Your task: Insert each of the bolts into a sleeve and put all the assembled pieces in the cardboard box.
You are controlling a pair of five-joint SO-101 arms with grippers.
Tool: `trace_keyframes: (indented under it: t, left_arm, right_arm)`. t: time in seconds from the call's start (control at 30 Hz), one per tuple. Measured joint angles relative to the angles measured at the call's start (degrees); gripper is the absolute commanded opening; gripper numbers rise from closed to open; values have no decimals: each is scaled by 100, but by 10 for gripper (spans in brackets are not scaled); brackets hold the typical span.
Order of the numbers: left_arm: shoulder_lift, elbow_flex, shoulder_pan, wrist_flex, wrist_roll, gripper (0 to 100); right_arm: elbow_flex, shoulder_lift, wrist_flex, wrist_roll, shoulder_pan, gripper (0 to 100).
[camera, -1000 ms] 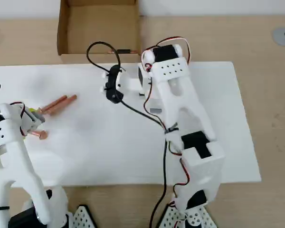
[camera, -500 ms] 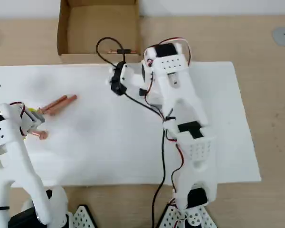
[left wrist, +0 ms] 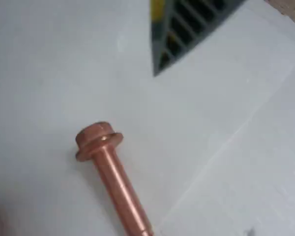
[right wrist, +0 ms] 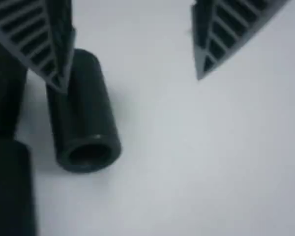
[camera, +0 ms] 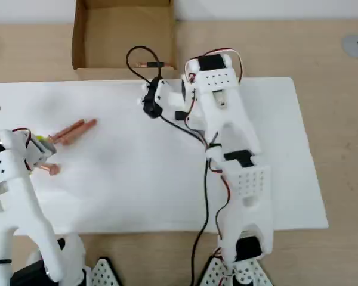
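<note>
Two copper bolts point(camera: 73, 128) lie left on the white mat point(camera: 119, 185); third bolt point(left wrist: 110, 174) just beside left gripper point(camera: 43, 156), not held. Right gripper point(right wrist: 132, 54) spread wide over black sleeve point(right wrist: 83, 130), near cardboard box point(camera: 122, 36).

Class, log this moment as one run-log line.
right end effector: open near black sleeve | bolt: bare, lying on white mat
</note>
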Motion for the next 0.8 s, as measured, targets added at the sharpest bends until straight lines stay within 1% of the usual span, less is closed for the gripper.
trace_keyframes:
  t: [0.8]
  left_arm:
    - [0, 0, 0, 0, 0, 247]
  right_arm:
    - [-264, 97, -193, 0, 26, 211]
